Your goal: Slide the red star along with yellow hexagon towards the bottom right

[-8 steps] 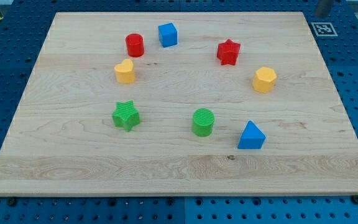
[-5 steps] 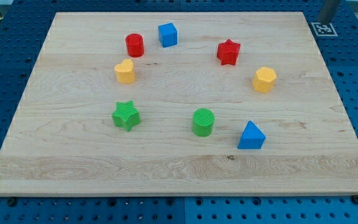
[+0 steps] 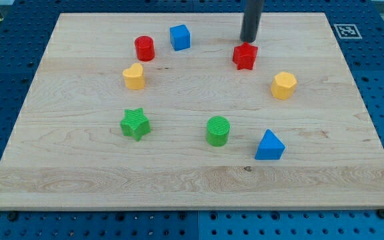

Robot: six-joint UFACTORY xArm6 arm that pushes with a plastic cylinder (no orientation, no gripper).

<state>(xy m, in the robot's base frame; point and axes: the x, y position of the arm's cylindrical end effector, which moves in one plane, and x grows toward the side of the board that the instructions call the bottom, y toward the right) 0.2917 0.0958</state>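
The red star (image 3: 245,56) sits on the wooden board towards the view's top right. The yellow hexagon (image 3: 283,85) lies below and to the right of it, apart from it. My tip (image 3: 248,41) is at the end of the dark rod coming down from the view's top edge. It stands just above the red star, at or very near its top edge.
A blue cube (image 3: 180,37) and a red cylinder (image 3: 145,48) lie at the top left. A yellow heart (image 3: 134,77), a green star (image 3: 135,124), a green cylinder (image 3: 218,131) and a blue triangle (image 3: 269,146) are spread over the board (image 3: 79,167).
The rod has swept in from the view's top right corner to just above the red star. No block has moved.
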